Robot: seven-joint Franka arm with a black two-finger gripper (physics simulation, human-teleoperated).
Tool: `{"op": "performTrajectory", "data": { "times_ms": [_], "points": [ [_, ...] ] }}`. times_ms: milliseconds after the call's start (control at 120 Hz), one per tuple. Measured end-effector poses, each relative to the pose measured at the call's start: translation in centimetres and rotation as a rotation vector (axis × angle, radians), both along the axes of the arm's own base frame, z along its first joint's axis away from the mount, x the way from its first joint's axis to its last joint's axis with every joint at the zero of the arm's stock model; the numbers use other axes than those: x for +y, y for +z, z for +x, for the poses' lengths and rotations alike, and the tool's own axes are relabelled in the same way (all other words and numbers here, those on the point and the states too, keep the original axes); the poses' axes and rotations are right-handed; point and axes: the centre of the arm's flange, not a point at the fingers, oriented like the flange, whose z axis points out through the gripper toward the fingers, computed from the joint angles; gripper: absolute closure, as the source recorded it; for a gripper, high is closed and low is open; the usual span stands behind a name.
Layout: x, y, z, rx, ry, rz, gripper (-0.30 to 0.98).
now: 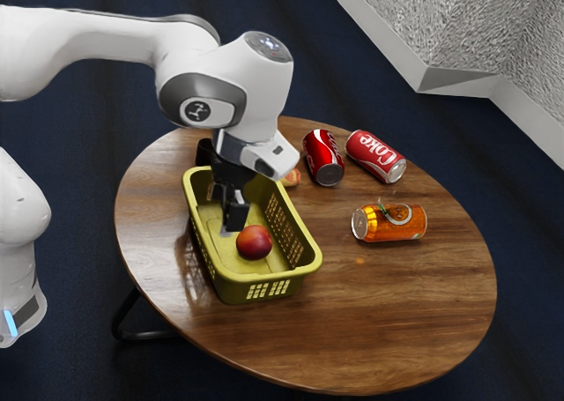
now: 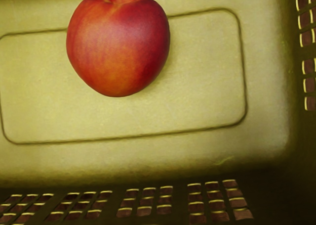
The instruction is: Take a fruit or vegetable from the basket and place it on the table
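One white arm (image 1: pixel 97 44) of ours comes in from the exterior view's left and reaches over the yellow-green basket (image 1: pixel 264 278), which stands on the round wooden table (image 1: pixel 397 313). At the basket's far end, partly hidden behind our hand, we can see a dark thing (image 1: pixel 204 152) too covered to name. Our black pincer (image 1: pixel 228 211) hangs down inside the basket, its two fingers parted and nothing gripped between them. Just beside it, toward the basket's near end, the red and orange peach (image 1: pixel 254 242) lies on the basket's floor. From our wrist we see it sitting across the grooved outline on that floor, with slotted walls around. Outside the basket, by its far end, we make out a small tan and reddish thing (image 1: pixel 291 178), half hidden. Farther to the exterior view's right of the basket, a dark red can (image 1: pixel 321 157) lies on its side, then an orange can (image 1: pixel 392 223), well apart from the basket, and a red Coke can (image 1: pixel 374 154) lying beyond that one.
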Motion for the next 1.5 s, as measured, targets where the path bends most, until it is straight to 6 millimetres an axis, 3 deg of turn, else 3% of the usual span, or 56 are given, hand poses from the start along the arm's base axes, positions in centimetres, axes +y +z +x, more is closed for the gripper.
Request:
{"op": "performTrajectory", "data": {
  "times_ms": [133,658,1500],
  "points": [
    [1.0,-1.1,0.7,-0.005,0.027,-0.006,0.04],
    [1.5,-3.6,1.7,-0.028,0.052,-0.024,0.04],
    [2.6,-5.1,3.7,-0.039,0.077,-0.054,0.04]
  ]
}}
